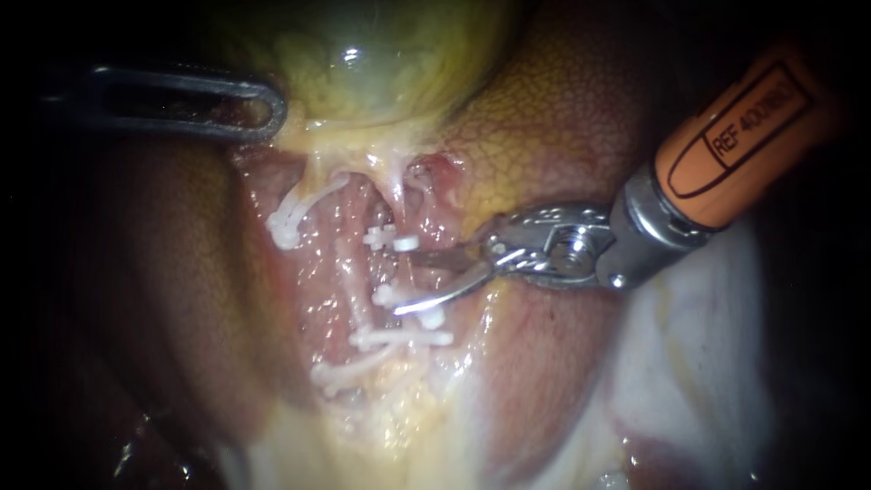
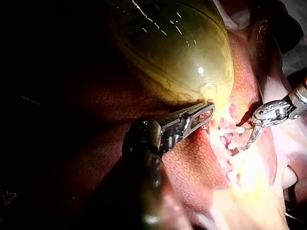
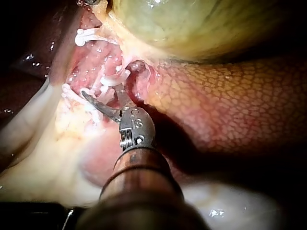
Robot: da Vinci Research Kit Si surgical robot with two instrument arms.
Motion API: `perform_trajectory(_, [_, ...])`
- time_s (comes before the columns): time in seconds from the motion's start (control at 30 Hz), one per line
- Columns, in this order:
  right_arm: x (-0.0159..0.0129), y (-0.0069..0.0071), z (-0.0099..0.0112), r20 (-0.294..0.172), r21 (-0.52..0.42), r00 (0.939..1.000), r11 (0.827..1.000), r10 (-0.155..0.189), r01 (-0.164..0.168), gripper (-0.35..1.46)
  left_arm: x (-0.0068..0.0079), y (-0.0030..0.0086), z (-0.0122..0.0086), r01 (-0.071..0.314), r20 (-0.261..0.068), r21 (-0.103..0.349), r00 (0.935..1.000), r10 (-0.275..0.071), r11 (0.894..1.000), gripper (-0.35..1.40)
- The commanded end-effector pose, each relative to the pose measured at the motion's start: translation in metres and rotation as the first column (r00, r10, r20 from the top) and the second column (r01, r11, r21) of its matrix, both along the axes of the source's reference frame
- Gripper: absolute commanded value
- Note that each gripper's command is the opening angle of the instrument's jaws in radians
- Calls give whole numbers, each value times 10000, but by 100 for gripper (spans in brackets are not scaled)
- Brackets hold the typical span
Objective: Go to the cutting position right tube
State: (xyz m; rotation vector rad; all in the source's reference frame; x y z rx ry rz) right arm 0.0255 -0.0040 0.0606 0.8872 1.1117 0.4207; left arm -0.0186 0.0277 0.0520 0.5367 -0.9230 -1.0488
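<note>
- Right instrument (image 1: pixel 399 281): orange shaft (image 1: pixel 735 136), steel wrist, two thin curved blades; blades spread wide, gripping nothing; tips reach in from the view's right to the clipped stretch of tube.
- Right tube (image 1: pixel 396 207): thin pale strand hanging from the gallbladder neck, running down the wet pink bed; crossed by white clips (image 1: pixel 390 240) above and below; the stretch between the upper clips sits in the blades' gap, contact not clear.
- Left tube (image 1: pixel 318 195): pale, slanting off to the view's left; a white clip at its outer end, more white clips lower in the bed.
- Left instrument (image 1: pixel 263 113): dark slotted metal loop, coming in level from the view's left; tip against yellow tissue just under the gallbladder; grip cannot be told.
- Gallbladder (image 1: pixel 381 54): smooth, glossy, green-yellow, rounded; above the bed.
- Liver (image 1: pixel 562 118): brown-red, fine mottled net pattern, on both sides of the bed.
- Right wrist view: blades (image 3: pixel 100 93) fork over the white clips; own shaft covers the tissue behind.
- Left wrist view: right instrument's blades (image 2: pixel 242 136) at the clips, just beyond the left instrument's tip.
</note>
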Motion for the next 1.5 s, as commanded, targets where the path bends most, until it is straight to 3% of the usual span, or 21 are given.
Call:
perform_trajectory(0.03, [4, 1, 2, -153, -3, 9999, 10000, 6, -6, 76, 0, 0, 0, 3, -3, 0, 10000, -3, 10000, -35])
perform_trajectory(0.13, [12, 1, 9, -446, -20, 9990, 10000, -85, 84, 76, -1, 0, 0, 7, -5, 0, 10000, -7, 10000, -35])
perform_trajectory(0.3, [26, -4, 21, -814, -90, 9967, 9999, 62, -70, 76, -1, 0, 0, 10, -7, 0, 10000, -10, 10000, -35])
perform_trajectory(0.5, [39, -9, 28, -1439, -1, 9893, 9997, 238, -241, 78, -2, 0, 0, 15, -10, 0, 10000, -15, 10000, -35])
perform_trajectory(0.57, [40, -7, 25, -1748, 21, 9843, 9997, 235, -235, 78, -2, 0, 0, 16, -10, 0, 10000, -16, 10000, -35])
perform_trajectory(0.67, [39, -5, 16, -2146, 172, 9762, 9995, 294, -263, 78, -2, 0, 0, 16, -10, 0, 10000, -16, 10000, -35])
perform_trajectory(0.97, [31, 2, -38, -2727, 273, 9616, 9994, 301, -235, 78, -2, 0, 0, 13, -8, 0, 10000, -13, 10000, -35])
perform_trajectory(1.17, [30, 5, -61, -2889, 167, 9571, 9997, 219, -179, 78, -2, 0, 0, 12, -8, -1, 10000, -12, 10000, -35])
perform_trajectory(1.5, [30, 7, -61, -2919, 170, 9563, 9998, 183, -140, 78, -2, 0, 0, 13, -8, -1, 10000, -13, 10000, -35])
